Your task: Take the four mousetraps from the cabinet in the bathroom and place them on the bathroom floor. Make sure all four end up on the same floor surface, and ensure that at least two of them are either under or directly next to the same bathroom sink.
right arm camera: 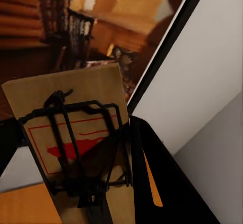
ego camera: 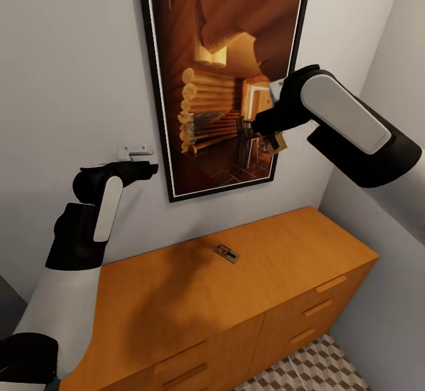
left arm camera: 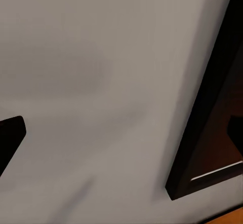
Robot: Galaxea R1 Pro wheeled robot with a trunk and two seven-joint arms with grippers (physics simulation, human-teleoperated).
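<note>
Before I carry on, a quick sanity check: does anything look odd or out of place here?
Nothing damaged. One mousetrap lies alone on the cabinet, while the right gripper holds another mousetrap up by the framed picture.

The cabinet [ego camera: 177, 296] is smooth orange-brown wood with a soft satin sheen on its flat top. A mousetrap [ego camera: 226, 253] lying on it is a small wooden board with thin dark metal wire. A second mousetrap [right arm camera: 76, 133] is pale matt wood printed in red, with black wire. The wall [ego camera: 65, 72] is matt grey paint. The picture frame [ego camera: 154, 84] is smooth black. The floor [ego camera: 319, 367] is patterned tile.
</note>
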